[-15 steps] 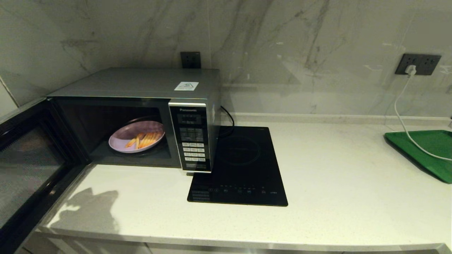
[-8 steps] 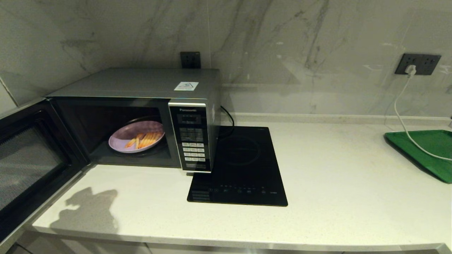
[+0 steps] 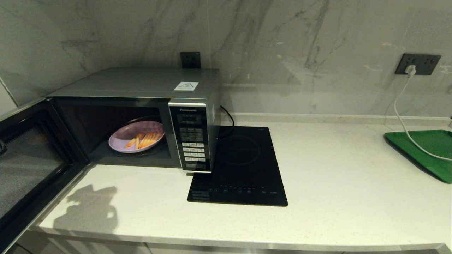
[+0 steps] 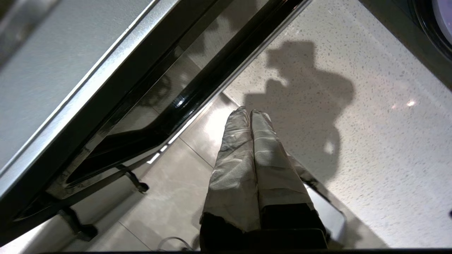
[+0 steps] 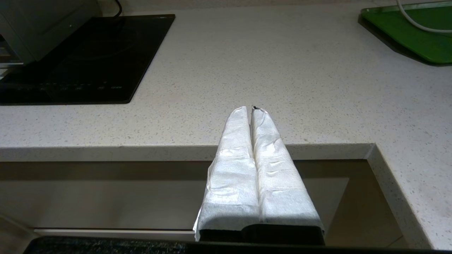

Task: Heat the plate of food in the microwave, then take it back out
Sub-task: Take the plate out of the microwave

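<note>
Plate of food (image 3: pixel 136 139) inside microwave (image 3: pixel 141 106) (door open) — left gripper (image 4: pixel 250 113) pressed together.

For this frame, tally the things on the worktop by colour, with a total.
Silver-grey: 1, the microwave, door open
Lilac: 1, the plate of food inside it
Black: 1, the glass hob
Green: 1, the tray
White: 1, the cable across the tray
Total: 5
</note>
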